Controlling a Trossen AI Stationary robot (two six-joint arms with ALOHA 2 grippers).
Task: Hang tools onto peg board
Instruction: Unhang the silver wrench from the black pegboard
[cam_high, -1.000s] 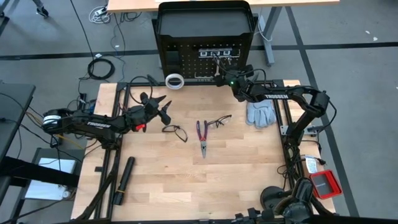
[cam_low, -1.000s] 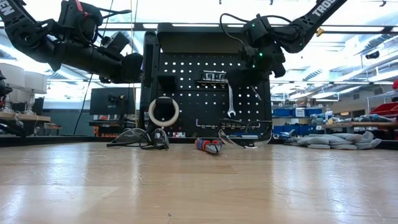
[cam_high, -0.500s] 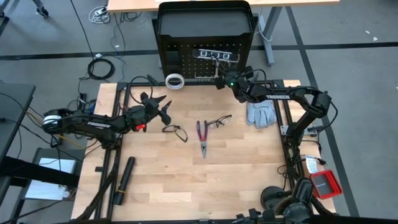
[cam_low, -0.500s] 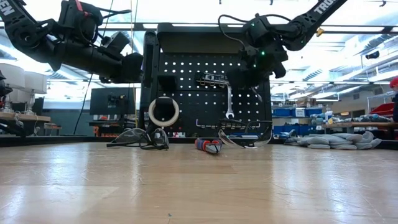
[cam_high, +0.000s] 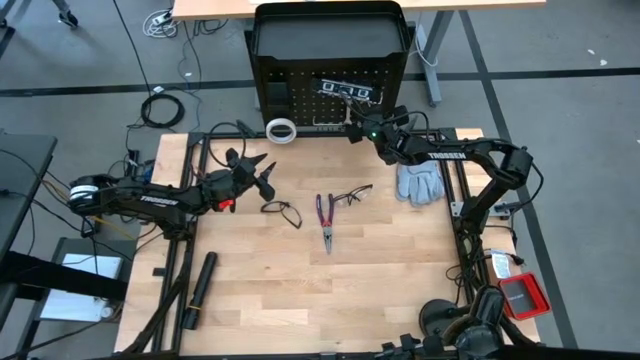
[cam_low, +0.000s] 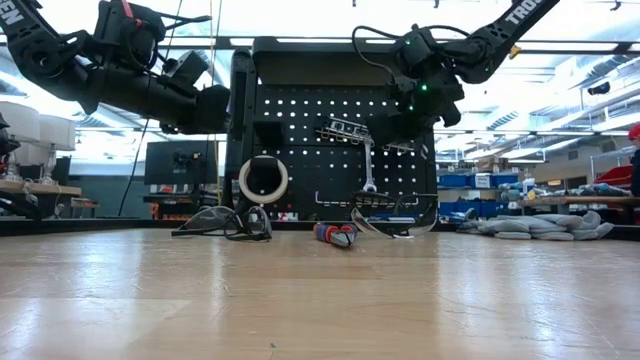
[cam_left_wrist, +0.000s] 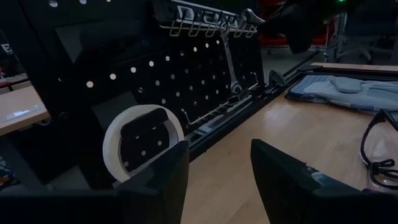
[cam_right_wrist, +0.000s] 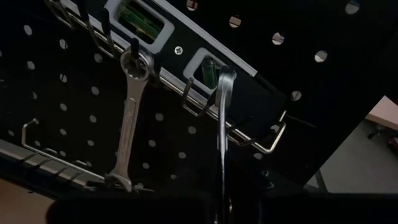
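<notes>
The peg board (cam_high: 300, 50) stands upright at the table's far edge. On it is a hook rail that carries the black strip with white squares (cam_high: 346, 90), now askew. One silver wrench (cam_right_wrist: 127, 118) hangs by its ring end from a rail hook. My right gripper (cam_high: 352, 122) is at that rail, shut on a second silver wrench (cam_right_wrist: 224, 130). The white tape ring (cam_high: 282, 130) sits at the board's foot. Two glasses (cam_high: 283, 211) (cam_high: 352, 193) and the pliers (cam_high: 325, 220) lie on the table. My left gripper (cam_high: 265, 180) hovers open over the table's left part, with nothing between its fingers. My right gripper holds the second wrench by its lower part (cam_right_wrist: 222, 186); the fingers themselves are lost in the dark at the picture's bottom. It comes about level from the table's right side toward the board. The wrench stands up out of the hold, its upper end (cam_right_wrist: 225, 78) among the rail's hooks.
A pair of grey gloves (cam_high: 420, 183) lies at the table's right edge. A long black cylinder (cam_high: 200, 285) lies near the front left corner. Bare wood stretches across the table's near half.
The hook rail with the black strip has tipped from level to askew, its right end now lower than its left. My right gripper has stayed at the rail with the wrench.
</notes>
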